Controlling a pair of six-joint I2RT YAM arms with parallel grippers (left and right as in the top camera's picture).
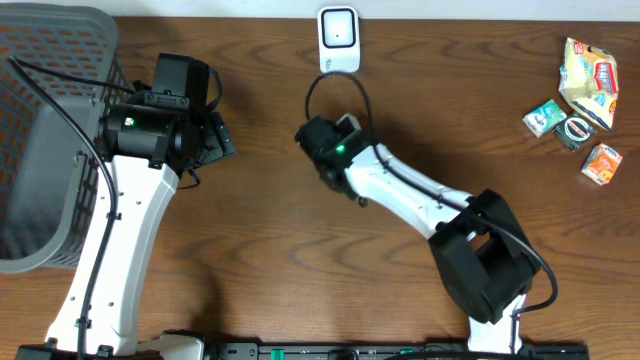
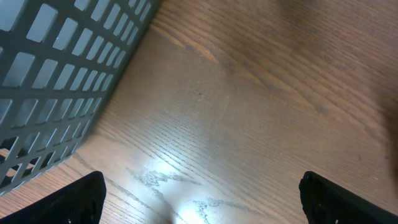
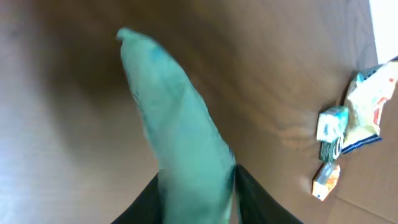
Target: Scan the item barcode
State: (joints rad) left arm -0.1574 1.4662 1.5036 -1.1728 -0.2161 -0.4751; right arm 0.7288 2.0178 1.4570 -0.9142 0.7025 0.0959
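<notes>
1. Leftmost, grey basket (image 1: 40, 150).
2. Beside it, left gripper (image 2: 202, 196), fingers wide apart over the table (image 2: 249, 93).
3. Centre, near the scanner (image 1: 338, 38), right gripper (image 3: 196, 205), fingers flanking a green packet (image 3: 174, 112); clamped or loose, cannot tell.
4. Far right, snack packets (image 1: 585, 80).

Left arm (image 1: 125, 215) rose from its 7 o'clock base, wrist turned toward 3 o'clock, left gripper (image 2: 205, 199) jaws spread wide. Right arm (image 1: 410, 190) stretched from 5 o'clock toward 11, right gripper (image 3: 196, 193) fingers pinching a green packet (image 3: 168, 106).
</notes>
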